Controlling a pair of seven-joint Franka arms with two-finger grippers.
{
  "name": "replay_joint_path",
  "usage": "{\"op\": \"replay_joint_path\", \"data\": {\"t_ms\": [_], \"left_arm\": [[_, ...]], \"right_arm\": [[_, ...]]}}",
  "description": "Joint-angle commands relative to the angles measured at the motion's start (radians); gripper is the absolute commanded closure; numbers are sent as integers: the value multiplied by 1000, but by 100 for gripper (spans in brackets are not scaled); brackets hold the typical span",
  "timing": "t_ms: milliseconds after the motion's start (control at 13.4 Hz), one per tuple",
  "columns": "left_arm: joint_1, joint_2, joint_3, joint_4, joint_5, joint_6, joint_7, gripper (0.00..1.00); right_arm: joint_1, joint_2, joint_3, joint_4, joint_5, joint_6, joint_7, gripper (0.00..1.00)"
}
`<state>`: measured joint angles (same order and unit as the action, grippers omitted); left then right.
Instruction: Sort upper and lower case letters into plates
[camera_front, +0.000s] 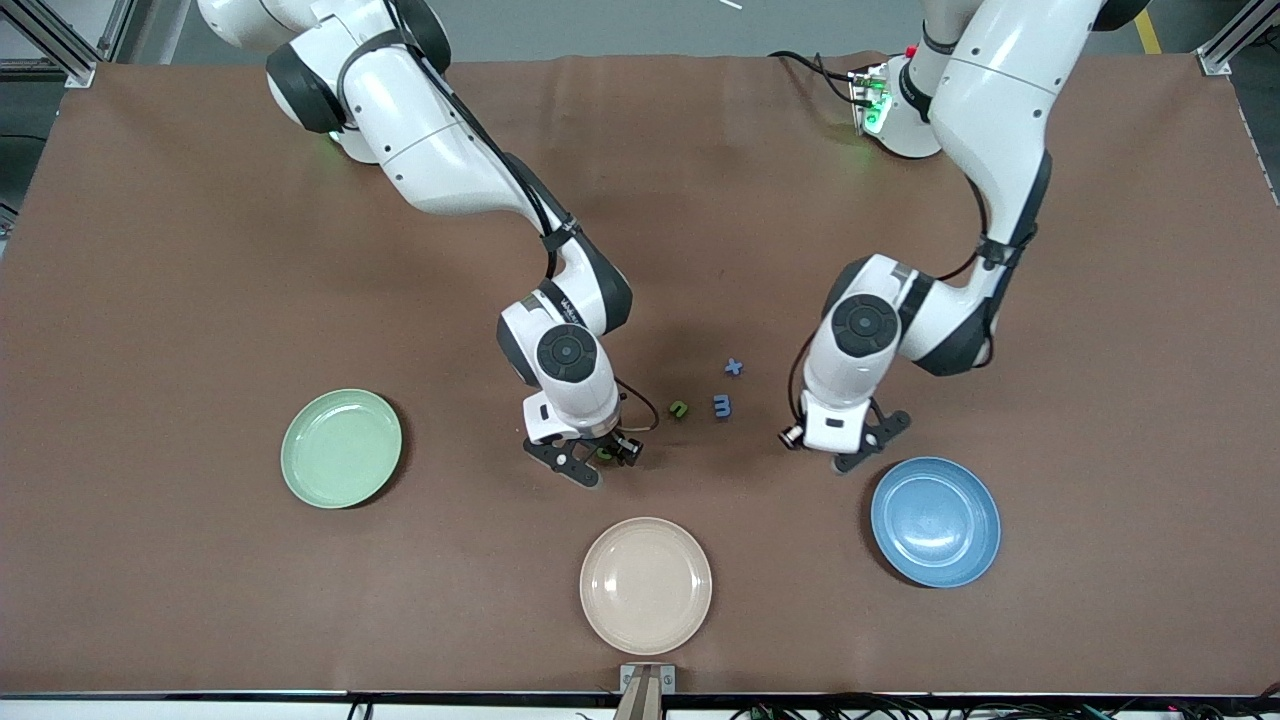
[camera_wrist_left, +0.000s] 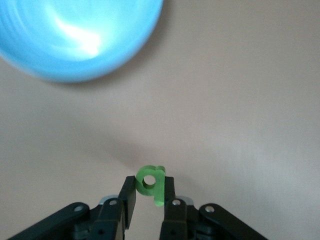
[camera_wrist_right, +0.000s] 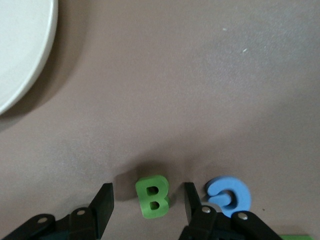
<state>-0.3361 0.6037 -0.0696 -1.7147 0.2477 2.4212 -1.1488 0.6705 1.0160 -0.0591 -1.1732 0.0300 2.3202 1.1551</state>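
My left gripper (camera_wrist_left: 150, 186) is shut on a small green lower-case letter (camera_wrist_left: 158, 190) and holds it over the table beside the blue plate (camera_wrist_left: 75, 35). In the front view it (camera_front: 832, 448) hangs beside that plate's rim (camera_front: 935, 521). My right gripper (camera_wrist_right: 148, 193) is open, one jaw on either side of a green letter B (camera_wrist_right: 152, 196) lying on the table. In the front view it (camera_front: 600, 458) is low over the table's middle. A blue letter G (camera_wrist_right: 228, 196) lies just outside one finger. The mint green plate (camera_front: 341, 448) stands empty toward the right arm's end.
A beige plate (camera_front: 646, 584) sits near the table's front edge, and its rim shows in the right wrist view (camera_wrist_right: 20, 50). A green letter (camera_front: 679, 409), a blue m (camera_front: 722, 405) and a blue x (camera_front: 734, 367) lie between the two grippers.
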Motion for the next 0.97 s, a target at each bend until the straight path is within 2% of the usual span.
{"op": "replay_joint_path", "data": {"t_ms": [0,150,224,299,523,598,748,822,897], "left_arm": [[72,-5,14,46,27,-31,157,99],[141,1,13,67,25,-31,295,99],[167,7,13,67,25,-31,352,99],[193,21,13,75,25,-31,409,99],[259,89,14,124,25,-21,532,99],[282,112,13,132,21,-16,564,98],[305,157,14,171,22,-11,589,90],[311,163,14,179,22,-11,593,76],[313,163,14,181,19,-11,600,40]], "right_arm": [[12,22,-11,27,-18,-9,29,42],[12,23,-11,27,-25,-9,25,67],[11,23,-11,27,-27,-10,23,88],[11,23,-11,26,-27,-10,21,99],[-8,9,-11,26,-33,-37,-1,100],[-24,-11,-11,29,-32,-94,-35,100],[-83,-83,-8,24,-13,-191,-185,100],[-125,-118,-2,1,-10,-209,-265,100],[-155,-164,-1,-41,-9,-246,-340,100]]}}
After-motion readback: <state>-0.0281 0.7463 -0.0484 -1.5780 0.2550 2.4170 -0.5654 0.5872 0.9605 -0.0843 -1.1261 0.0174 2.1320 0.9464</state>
